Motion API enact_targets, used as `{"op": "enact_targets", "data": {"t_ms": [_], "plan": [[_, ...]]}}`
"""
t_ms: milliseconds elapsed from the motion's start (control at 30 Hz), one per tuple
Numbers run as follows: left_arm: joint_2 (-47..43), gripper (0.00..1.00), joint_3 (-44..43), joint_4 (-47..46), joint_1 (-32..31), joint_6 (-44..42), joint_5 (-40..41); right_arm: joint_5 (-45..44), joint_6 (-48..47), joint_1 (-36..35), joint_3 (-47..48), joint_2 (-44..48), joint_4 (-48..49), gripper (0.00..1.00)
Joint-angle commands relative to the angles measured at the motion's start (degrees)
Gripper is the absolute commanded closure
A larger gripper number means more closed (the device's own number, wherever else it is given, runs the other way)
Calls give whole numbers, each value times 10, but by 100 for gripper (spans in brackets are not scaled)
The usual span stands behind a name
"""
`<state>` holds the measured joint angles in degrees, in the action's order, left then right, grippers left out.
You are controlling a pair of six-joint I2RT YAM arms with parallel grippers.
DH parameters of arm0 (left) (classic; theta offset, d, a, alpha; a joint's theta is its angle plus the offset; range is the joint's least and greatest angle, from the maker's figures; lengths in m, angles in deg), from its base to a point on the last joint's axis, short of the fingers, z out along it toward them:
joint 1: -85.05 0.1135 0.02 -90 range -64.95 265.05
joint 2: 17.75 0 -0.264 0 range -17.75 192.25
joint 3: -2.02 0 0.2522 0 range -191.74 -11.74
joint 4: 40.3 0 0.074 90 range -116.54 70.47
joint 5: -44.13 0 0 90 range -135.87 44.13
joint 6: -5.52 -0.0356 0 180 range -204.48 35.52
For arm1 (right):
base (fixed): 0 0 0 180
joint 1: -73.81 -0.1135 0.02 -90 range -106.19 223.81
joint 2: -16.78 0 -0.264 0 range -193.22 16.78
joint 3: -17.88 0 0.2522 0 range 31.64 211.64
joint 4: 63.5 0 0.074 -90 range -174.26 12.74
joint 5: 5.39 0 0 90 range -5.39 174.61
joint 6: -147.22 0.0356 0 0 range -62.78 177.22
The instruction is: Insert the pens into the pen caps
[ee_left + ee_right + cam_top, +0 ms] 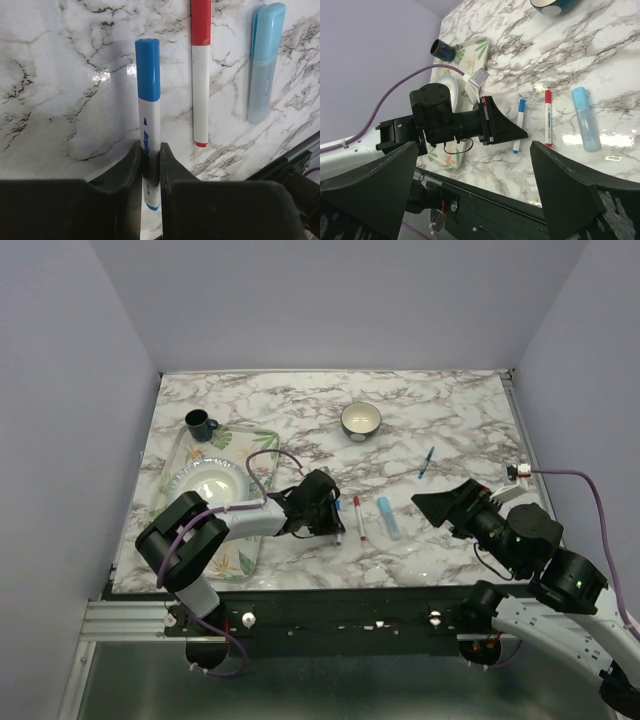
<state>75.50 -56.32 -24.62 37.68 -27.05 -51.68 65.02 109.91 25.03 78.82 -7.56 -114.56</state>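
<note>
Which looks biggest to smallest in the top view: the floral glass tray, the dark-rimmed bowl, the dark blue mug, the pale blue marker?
Largest first:
1. floral glass tray
2. dark-rimmed bowl
3. dark blue mug
4. pale blue marker
The marker is about as long as the bowl is wide, but far slimmer.

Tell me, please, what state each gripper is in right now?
Left gripper: closed on the blue-capped pen.
Right gripper: open, holding nothing.
</note>
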Motion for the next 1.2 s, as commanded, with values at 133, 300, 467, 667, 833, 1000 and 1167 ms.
{"op": "enact_targets", "data": {"t_ms": [133,300,467,667,833,1000,1167], "plan": [[-3,43,-44,46,-9,-3,18,-41,1,-4,-2,-30,-37,0],[-45,31,-49,73,-9,-12,25,-95,5,-3,5,-83,-78,0],[-128,27,-66,94,-9,-56,46,-128,-14,20,58,-235,-117,0],[-238,1,-90,143,-8,-185,130,-34,-78,157,79,-358,-52,5],[-316,1,-93,162,-8,-327,166,-10,-106,239,82,-440,12,22],[-379,1,-86,186,-7,-379,249,-8,-121,290,110,-551,36,48],[-409,1,-72,198,-5,-389,285,12,-141,322,160,-689,49,50]]}}
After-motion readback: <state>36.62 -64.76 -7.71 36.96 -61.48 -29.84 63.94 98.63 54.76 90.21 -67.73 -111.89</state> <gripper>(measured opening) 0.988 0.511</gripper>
